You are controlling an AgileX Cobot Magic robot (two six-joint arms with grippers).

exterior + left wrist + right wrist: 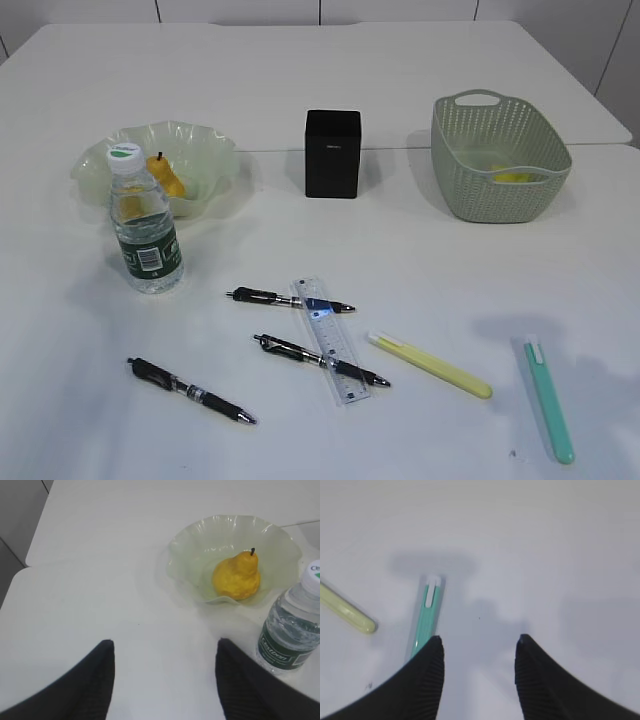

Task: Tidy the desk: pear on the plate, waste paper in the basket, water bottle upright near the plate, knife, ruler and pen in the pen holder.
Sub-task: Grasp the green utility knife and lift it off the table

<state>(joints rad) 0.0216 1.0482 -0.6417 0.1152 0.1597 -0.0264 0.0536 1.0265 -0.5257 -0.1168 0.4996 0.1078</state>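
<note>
A yellow pear [167, 178] lies in the pale green wavy plate [215, 143]; it also shows in the left wrist view [236, 575]. A water bottle [144, 226] stands upright in front of the plate. Three black pens [190, 391] [288, 299] [320, 360] and a clear ruler [330, 340] lie in the front middle. A yellow knife [430, 365] and a teal knife [549, 400] lie to the right. The black pen holder [333, 153] stands at the back. Yellow waste paper [516, 173] lies in the basket [455, 140]. My left gripper [165, 647] is open and empty. My right gripper [479, 642] is open, just right of the teal knife [426, 620].
The white table's far seam runs behind the plate and basket. Neither arm shows in the exterior view. The bottle [292, 630] stands close to the left gripper's right finger.
</note>
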